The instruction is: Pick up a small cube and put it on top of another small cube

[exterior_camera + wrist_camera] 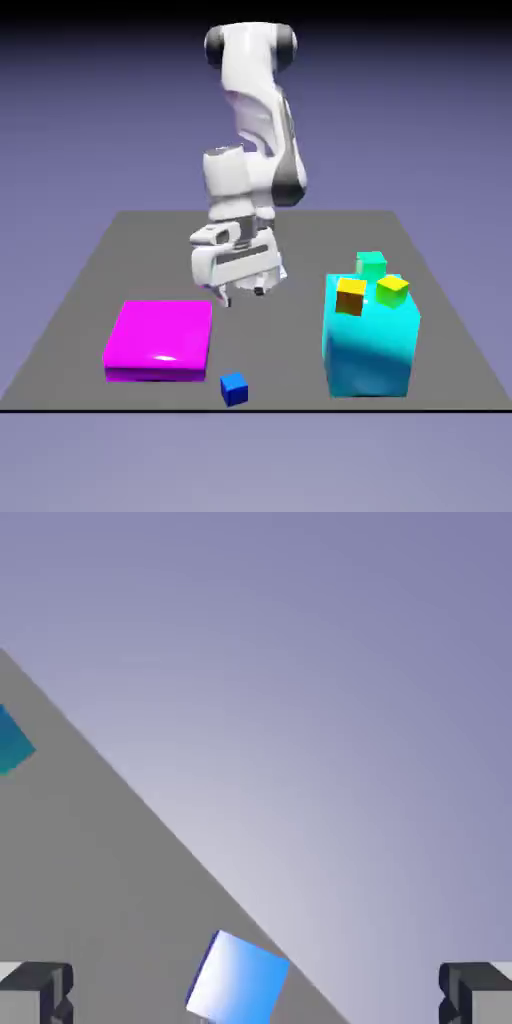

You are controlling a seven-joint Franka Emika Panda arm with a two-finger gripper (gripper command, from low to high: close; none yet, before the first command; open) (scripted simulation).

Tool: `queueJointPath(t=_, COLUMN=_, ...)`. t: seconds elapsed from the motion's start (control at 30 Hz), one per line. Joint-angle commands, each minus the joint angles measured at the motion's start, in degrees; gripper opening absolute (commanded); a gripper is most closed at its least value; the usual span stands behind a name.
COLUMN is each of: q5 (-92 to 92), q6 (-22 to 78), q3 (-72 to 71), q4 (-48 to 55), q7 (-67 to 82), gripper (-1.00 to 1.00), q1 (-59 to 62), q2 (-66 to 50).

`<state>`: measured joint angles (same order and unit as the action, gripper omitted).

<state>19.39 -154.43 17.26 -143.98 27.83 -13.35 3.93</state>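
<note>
Prob. lining up for a pick: gripper [245, 297] hangs mid-frame w/ jaws wide apart, nothing between; blue cube [234, 389] sits bottom centre, near table's [280, 385] front edge.

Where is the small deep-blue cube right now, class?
In the exterior view, the small deep-blue cube sits near the table's front edge, between the flat magenta block and the big cyan block.
</note>
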Motion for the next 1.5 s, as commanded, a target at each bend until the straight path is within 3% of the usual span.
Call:
queueJointPath(t=0.0, q5=0.7, q6=0.7, q3=0.6, q4=0.6, q7=2.5, gripper=0.0, q1=-0.5, q2=-1.0)
queueJointPath(t=1.0, q5=21.3, q6=21.5, q3=19.0, q4=18.7, q7=77.2, gripper=0.0, q1=-14.0, q2=-31.6)
queueJointPath(t=1.23, q5=29.9, q6=16.4, q3=12.8, q4=20.5, q7=83.6, gripper=0.0, q1=-10.7, q2=-40.4)
queueJointPath(t=1.27, q5=29.9, q6=16.4, q3=12.8, q4=20.5, q7=83.6, gripper=-1.0, q1=-10.7, q2=-40.4)
queueJointPath(t=1.47, q5=21.9, q6=21.9, q3=17.3, q4=18.8, q7=77.4, gripper=-1.0, q1=-13.3, q2=-31.5)
